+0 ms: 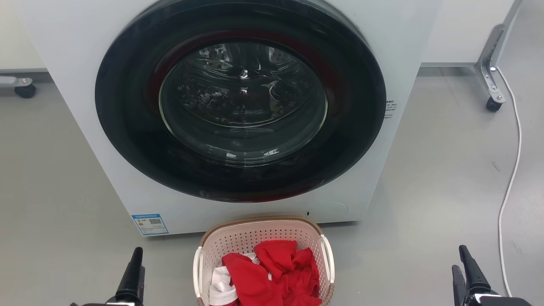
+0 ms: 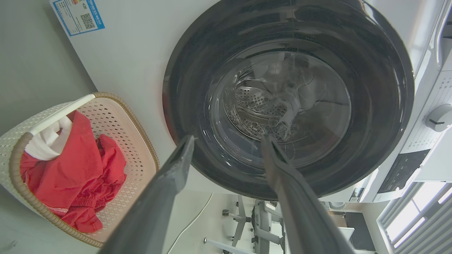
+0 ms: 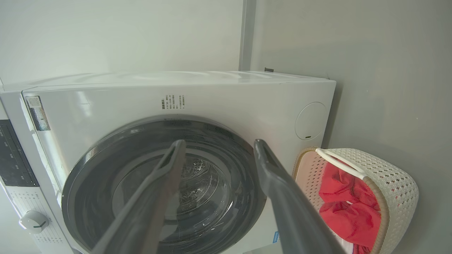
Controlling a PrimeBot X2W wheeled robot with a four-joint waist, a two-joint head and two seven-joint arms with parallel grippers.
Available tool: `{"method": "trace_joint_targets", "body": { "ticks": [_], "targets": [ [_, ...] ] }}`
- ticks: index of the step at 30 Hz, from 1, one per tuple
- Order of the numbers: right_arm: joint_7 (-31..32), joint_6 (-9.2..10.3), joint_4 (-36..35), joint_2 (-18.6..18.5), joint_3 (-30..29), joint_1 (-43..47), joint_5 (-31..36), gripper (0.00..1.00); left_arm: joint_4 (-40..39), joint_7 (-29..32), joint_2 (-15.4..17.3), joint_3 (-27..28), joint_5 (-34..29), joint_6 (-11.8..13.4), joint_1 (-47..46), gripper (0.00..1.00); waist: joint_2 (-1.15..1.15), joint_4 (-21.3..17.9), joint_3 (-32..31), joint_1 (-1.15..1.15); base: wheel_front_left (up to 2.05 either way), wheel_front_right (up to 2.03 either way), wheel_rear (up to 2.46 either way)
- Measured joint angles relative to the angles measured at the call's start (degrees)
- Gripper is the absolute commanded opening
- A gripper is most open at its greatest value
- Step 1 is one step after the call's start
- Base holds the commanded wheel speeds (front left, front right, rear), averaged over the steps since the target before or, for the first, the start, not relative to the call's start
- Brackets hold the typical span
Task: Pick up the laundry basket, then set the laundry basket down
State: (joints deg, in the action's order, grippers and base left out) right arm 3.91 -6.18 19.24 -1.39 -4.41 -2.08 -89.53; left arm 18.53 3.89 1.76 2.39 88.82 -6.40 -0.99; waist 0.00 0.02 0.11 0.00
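The laundry basket point(image 1: 254, 239), cream with perforated walls, a brown woven-look rim and white side handles, stands on the grey floor just before the washer, at the bottom middle of the head view. Red clothes point(image 1: 276, 272) and a white garment point(image 1: 221, 285) lie inside it. My left gripper point(image 1: 135, 265) sits well to the basket's left and my right gripper point(image 1: 461, 261) well to its right, both apart from it. The left wrist view has the left gripper point(image 2: 229, 138) open and empty, with the basket point(image 2: 116, 116) at its left. In the right wrist view the right gripper point(image 3: 219, 141) is open and empty, with the basket point(image 3: 392, 176) at its right.
A white front-loading washer point(image 1: 106, 148) with a shut round dark door point(image 1: 242, 97) stands directly behind the basket. A white cable point(image 1: 512, 170) runs along the floor at the right. Wheeled frame legs stand at the far right point(image 1: 493, 102) and far left point(image 1: 25, 89).
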Motion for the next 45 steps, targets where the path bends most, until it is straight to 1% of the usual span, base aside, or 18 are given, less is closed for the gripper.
{"method": "trace_joint_targets", "body": {
  "ticks": [3,5,10,14,20,23,29,45],
  "targets": [
    [-0.5,0.22,-0.4,0.0,0.4,0.0,0.7,1.0,-0.5,-0.4,0.0,-0.4,-0.8,0.4,0.0,1.0,0.0,0.0,0.0,0.0,0.0,0.0,0.0],
    [-0.7,0.7,-0.7,0.0,1.0,0.0,2.2,1.0,-0.9,-0.7,0.0,-0.8,-1.6,0.9,0.0,1.0,0.0,0.0,0.0,0.0,0.0,0.0,0.0],
    [-1.8,2.0,-1.6,0.0,2.7,0.0,7.2,1.0,-2.1,-1.8,0.0,-1.9,-5.7,1.9,0.0,1.0,0.0,0.0,0.0,0.0,0.0,0.0,0.0],
    [-2.6,2.64,-2.0,-0.1,4.3,0.0,11.3,1.0,-2.8,-2.6,0.1,-2.9,-9.4,2.4,0.0,1.0,0.0,0.1,0.0,0.0,0.0,0.0,0.0],
    [-3.9,3.24,-2.5,-0.9,6.9,-0.2,17.5,1.0,-4.0,-3.9,0.4,-4.6,-15.8,3.5,0.0,1.0,0.0,0.1,0.0,0.0,0.0,0.0,0.0],
    [-4.7,4.2,-2.9,-1.3,8.3,-0.6,21.4,1.0,-4.6,-4.7,1.1,-5.8,-20.5,4.2,0.0,1.0,0.0,0.1,0.0,0.0,0.0,0.0,0.0],
    [-6.1,5.24,-3.7,-1.7,10.4,-0.6,27.5,1.0,-5.5,-6.2,2.0,-7.6,-28.6,5.4,0.0,1.0,0.0,0.1,0.0,0.0,0.0,0.0,0.0],
    [-9.6,7.33,-5.1,-2.3,14.5,-0.6,40.4,1.0,-7.8,-9.6,3.5,-10.8,-44.4,7.5,1.2,1.0,0.0,0.0,-0.4,0.0,0.0,0.0,0.0]
  ]
}}
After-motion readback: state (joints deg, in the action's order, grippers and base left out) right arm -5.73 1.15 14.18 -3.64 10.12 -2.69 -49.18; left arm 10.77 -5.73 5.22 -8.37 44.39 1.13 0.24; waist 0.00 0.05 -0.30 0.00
